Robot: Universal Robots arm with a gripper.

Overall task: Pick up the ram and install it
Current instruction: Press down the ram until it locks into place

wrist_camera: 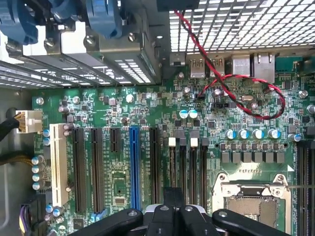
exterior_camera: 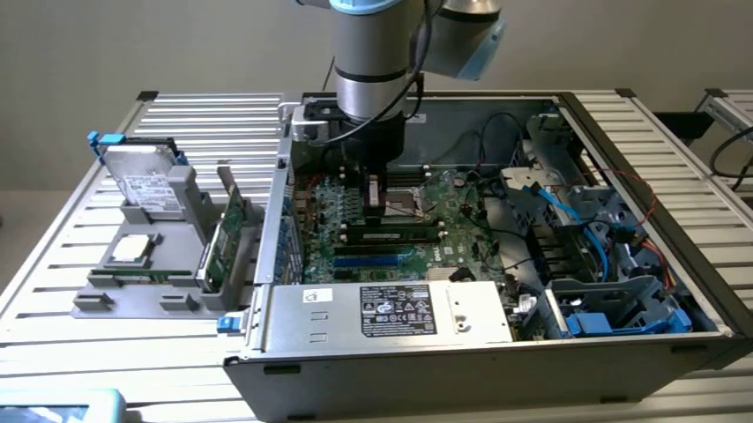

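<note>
Ram [exterior_camera: 392, 236] sits seated flat in a black slot on the motherboard [exterior_camera: 442, 211] inside the open computer case [exterior_camera: 471, 352]. I see my tool [wrist_camera: 170, 212] just above the board, fingers shut and holding nothing. Left of the case in the exterior view, a grey holder [exterior_camera: 153, 291] on the surface [exterior_camera: 70, 264] carries a hard drive [exterior_camera: 147, 185] and an upright green card [exterior_camera: 229, 229].

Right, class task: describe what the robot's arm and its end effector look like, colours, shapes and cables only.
The silver-grey cylindrical robot arm has a light blue cap on its joint and a dark band lower down, with a thin black cable running along it. The black end effector in the wrist view has rounded, glossy black links fastened with small silver screws.
</note>
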